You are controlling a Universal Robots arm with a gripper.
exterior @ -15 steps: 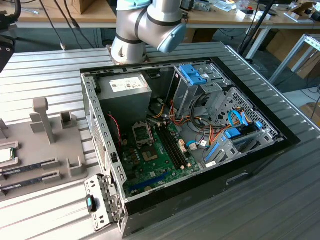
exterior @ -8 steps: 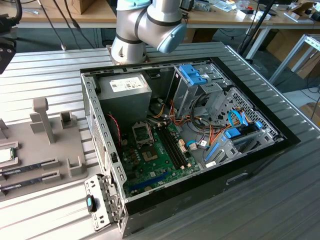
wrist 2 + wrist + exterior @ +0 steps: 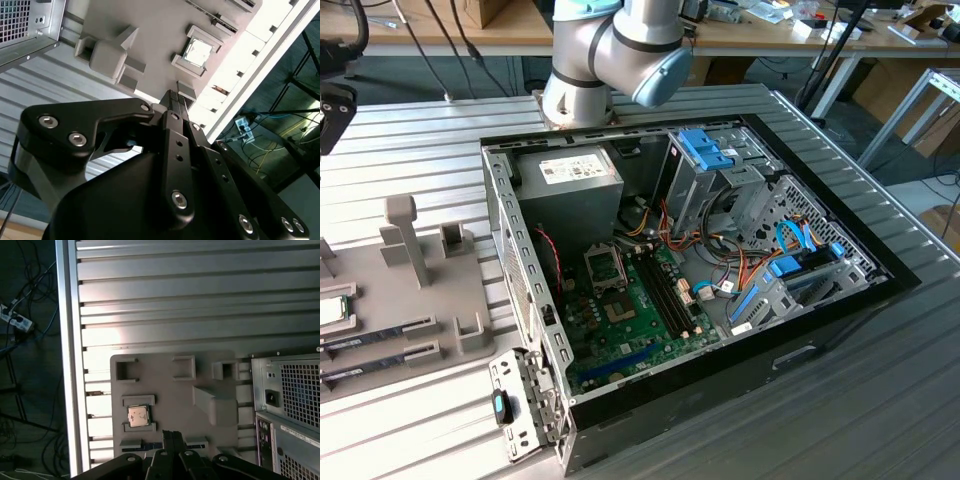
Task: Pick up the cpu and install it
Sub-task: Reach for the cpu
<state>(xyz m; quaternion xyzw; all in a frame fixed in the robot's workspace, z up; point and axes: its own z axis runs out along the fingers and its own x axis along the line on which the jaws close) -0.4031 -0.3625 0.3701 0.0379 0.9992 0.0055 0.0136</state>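
We find the cpu [image 3: 138, 416] lying flat, silvery face up, between two small brackets on the grey holder plate [image 3: 170, 390] that rests on the slatted bench [image 3: 200, 300]. We judge the brackets are there to keep the chip square and at a known spot, so it can be taken from straight above. The jaws are together with nothing between them; they hang above the plate near the cpu, apart from it, so we take the pick-up as not yet made. In both wrist views we look along the jaws, and the second wrist view also catches the cpu [image 3: 198, 52] in its brackets beyond the tips. For the wider layout we turn to the exterior view: the arm [image 3: 610, 50] reaches from behind the open computer case [image 3: 500, 230], the socket [image 3: 603, 268] sits on the motherboard [image 3: 640, 310] inside, and the plate with its memory sticks [image 3: 380, 330] lies at the exterior view's left, well apart from the socket. The first wrist view adds the case's vented rear panel [image 3: 300, 390] just beside the plate
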